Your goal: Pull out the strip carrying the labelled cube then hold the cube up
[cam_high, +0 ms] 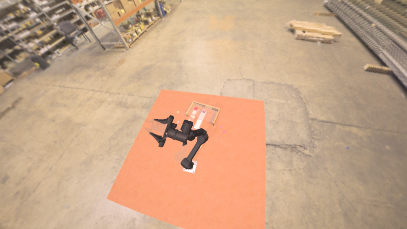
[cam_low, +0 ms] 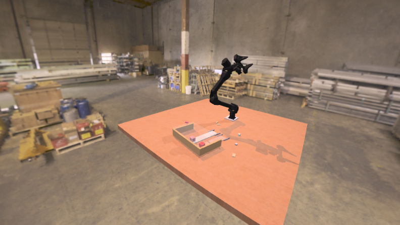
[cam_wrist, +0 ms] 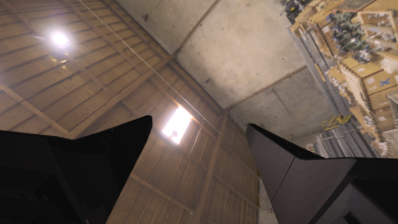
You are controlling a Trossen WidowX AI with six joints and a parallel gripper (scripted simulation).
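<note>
My gripper (cam_high: 152,126) (cam_low: 249,60) (cam_wrist: 200,124) is open and empty, raised high above the table and pointing away from the tray. A pink cube (cam_high: 203,111) (cam_low: 192,138) sits at the far end of a long white strip (cam_high: 198,122) (cam_low: 205,136) that looks unbroken where it shows. A red cube (cam_high: 195,108) (cam_low: 201,144) sits beside it on a second strip (cam_high: 191,117), which seems to have a gap. Both cubes are inside the low wooden tray walls. I cannot read a label on either cube. The arm may hide the strips' near ends in the top view.
The wooden tray (cam_high: 217,116) (cam_low: 186,142) has walls on three sides and seems covered by a clear sheet. Small loose pieces lie around it, among them a pink one (cam_high: 224,131), a yellow one (cam_high: 178,111) (cam_low: 234,155) and a pale one (cam_low: 239,134). Dark bars lie near its open side.
</note>
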